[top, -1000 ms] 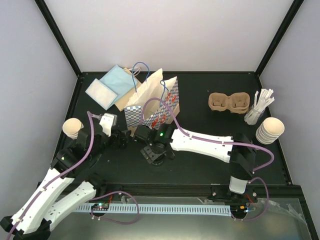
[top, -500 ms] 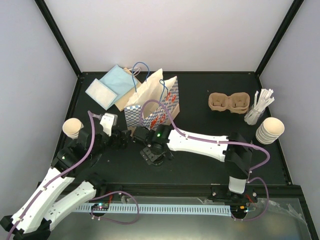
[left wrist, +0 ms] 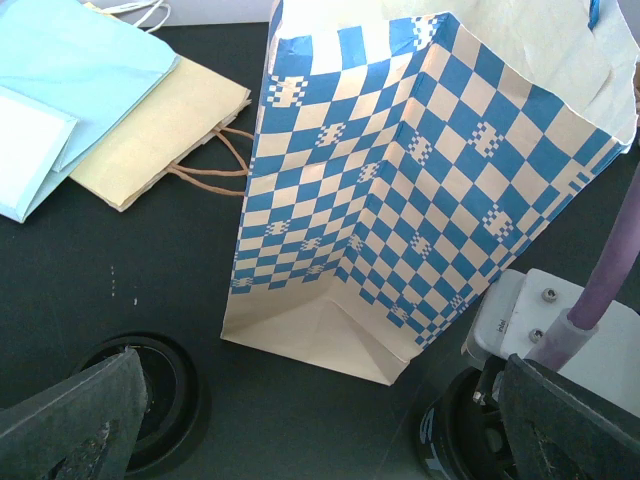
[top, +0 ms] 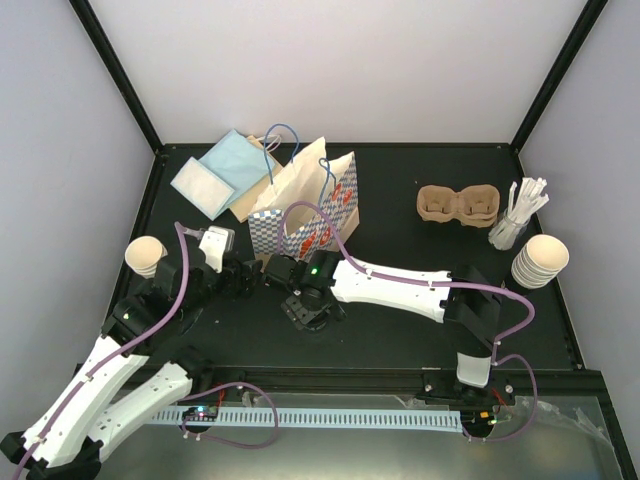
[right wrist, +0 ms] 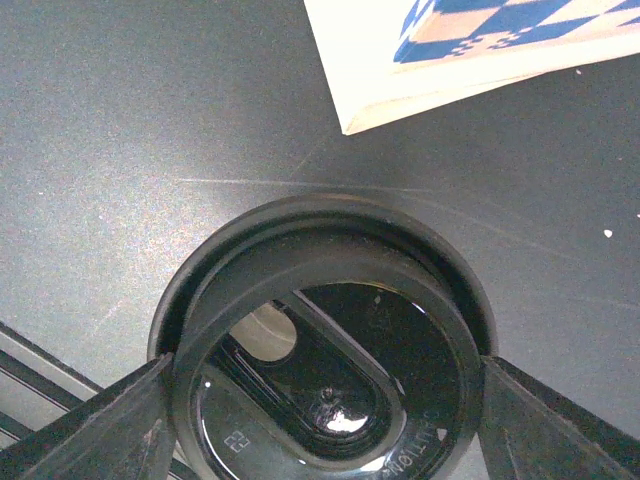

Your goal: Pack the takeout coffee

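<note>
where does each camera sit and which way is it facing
top external: above and behind the table, looking down; left arm and right arm show, bases nearest.
left wrist: angled down at the checked bag; its open jaws fill the bottom corners.
right wrist: looking straight down on a black lid between its jaws.
shared: the bag shows in all three views, in the right wrist view only as a corner.

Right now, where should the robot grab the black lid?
By its outer rim, from straight above, one finger on each side. The lid lies flat and round on the table, so only the rim gives the right pincer something to squeeze.
</note>
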`<state>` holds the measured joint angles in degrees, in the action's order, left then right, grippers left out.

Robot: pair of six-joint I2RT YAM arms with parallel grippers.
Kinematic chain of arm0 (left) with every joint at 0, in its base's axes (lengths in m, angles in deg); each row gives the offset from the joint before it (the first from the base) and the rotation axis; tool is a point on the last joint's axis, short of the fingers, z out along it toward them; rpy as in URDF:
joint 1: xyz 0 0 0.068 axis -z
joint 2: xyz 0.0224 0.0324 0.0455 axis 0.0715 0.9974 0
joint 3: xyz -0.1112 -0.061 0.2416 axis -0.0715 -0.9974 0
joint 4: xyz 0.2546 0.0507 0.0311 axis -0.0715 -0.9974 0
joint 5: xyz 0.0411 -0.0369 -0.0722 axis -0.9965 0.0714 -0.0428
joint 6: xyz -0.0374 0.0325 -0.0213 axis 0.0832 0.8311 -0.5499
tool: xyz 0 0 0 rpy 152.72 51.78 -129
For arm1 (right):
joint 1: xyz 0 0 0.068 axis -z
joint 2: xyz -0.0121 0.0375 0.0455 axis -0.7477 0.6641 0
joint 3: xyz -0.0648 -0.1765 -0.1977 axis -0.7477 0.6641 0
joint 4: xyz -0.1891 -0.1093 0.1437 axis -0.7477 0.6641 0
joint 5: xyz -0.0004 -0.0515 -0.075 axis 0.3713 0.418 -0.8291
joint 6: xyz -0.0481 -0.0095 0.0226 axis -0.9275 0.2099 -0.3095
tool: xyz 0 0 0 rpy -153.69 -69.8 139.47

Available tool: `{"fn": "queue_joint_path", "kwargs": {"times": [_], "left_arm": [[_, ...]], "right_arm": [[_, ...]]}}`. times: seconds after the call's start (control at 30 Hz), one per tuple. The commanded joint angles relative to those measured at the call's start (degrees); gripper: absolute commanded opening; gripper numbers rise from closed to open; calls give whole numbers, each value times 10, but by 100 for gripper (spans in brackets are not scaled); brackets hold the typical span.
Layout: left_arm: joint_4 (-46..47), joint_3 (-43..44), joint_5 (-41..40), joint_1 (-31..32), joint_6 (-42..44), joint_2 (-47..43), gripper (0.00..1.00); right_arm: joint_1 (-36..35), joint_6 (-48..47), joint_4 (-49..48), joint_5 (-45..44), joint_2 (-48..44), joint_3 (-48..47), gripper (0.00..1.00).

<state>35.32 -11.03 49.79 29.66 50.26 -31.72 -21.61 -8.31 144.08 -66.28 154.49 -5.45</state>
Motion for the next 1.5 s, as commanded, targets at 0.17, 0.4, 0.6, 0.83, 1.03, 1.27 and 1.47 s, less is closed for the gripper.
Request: {"fn": "queue_joint_path", "kwargs": {"times": [0.17, 0.4, 0.6, 0.83, 1.03, 1.27, 1.47], "left_arm": [[10, 8, -3, -4, 9, -4, 99], [-4, 25, -2, -4, 6, 7, 99], [-38, 65, -6, -9, -10, 43, 99], [-72, 141, -11, -62, -24, 97, 99], [-94, 208, 19, -111, -25, 159, 99], [-91, 268, 26, -118, -1, 213, 99], [-117, 327, 15, -120, 24, 295, 99]], "right_arm": [[-1, -6, 8, -2, -10, -16, 76], [-1, -3, 11, -24, -48, -18, 76], [-1, 1, 26, -46, -102, -21, 75], [0, 9, 54, -74, -169, -17, 76], [10, 27, 69, -108, -240, 8, 76], [25, 56, 80, -170, -335, 63, 75], [27, 68, 77, -198, -395, 111, 75]]}}
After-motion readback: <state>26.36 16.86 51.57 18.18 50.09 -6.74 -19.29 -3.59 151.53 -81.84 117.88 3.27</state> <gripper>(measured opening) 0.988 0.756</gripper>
